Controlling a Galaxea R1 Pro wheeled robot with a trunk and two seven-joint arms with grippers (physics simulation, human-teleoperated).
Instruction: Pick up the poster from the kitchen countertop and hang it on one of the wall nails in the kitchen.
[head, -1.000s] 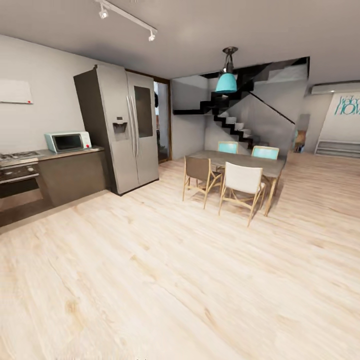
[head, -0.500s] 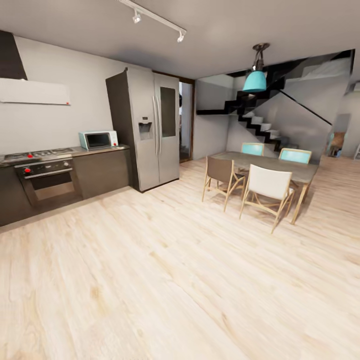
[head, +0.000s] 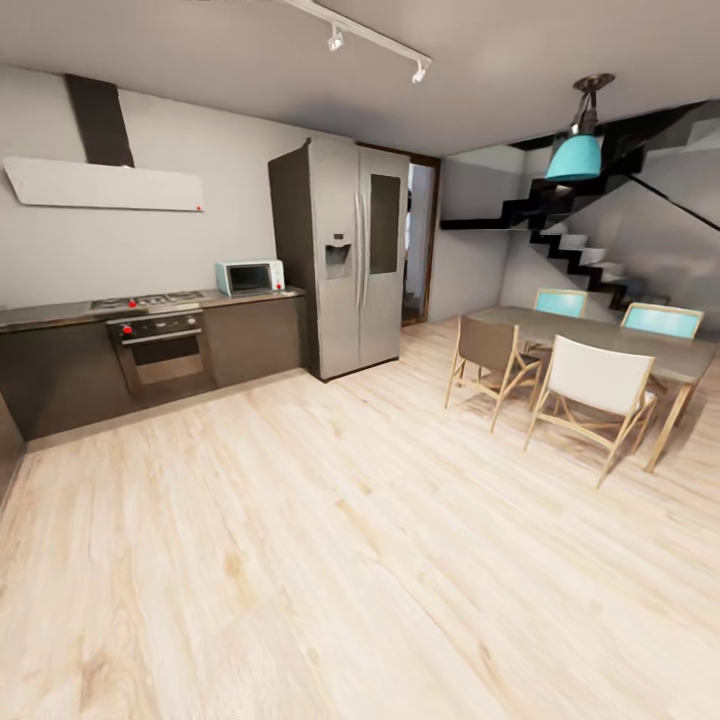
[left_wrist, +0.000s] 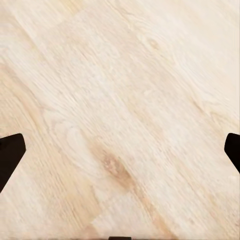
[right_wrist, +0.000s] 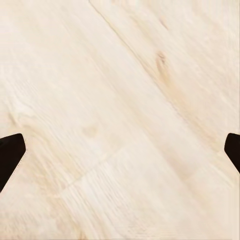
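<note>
The poster is out of view. A stretch of the kitchen countertop (head: 45, 314) runs along the far wall at the left of the head view, over dark base cabinets, with a gas hob (head: 145, 299) set in it. My left gripper (left_wrist: 120, 150) is open, its black fingertips (left_wrist: 10, 155) wide apart over bare wooden floor. My right gripper (right_wrist: 120, 152) is open too, with nothing but floor planks between its fingertips (right_wrist: 10, 152).
A built-in oven (head: 163, 350), a microwave (head: 250, 277) and a tall steel fridge (head: 350, 270) line the far wall, with a white hood (head: 105, 185) above the oven. A dining table (head: 600, 335) with chairs (head: 595, 390) stands at the right, stairs (head: 580, 250) behind. Open wood floor (head: 330, 540) lies ahead.
The camera has turned to the left: the whole picture has shifted right. More of the countertop, the oven and the hood have come into view, and the teal wall lettering has left it.
</note>
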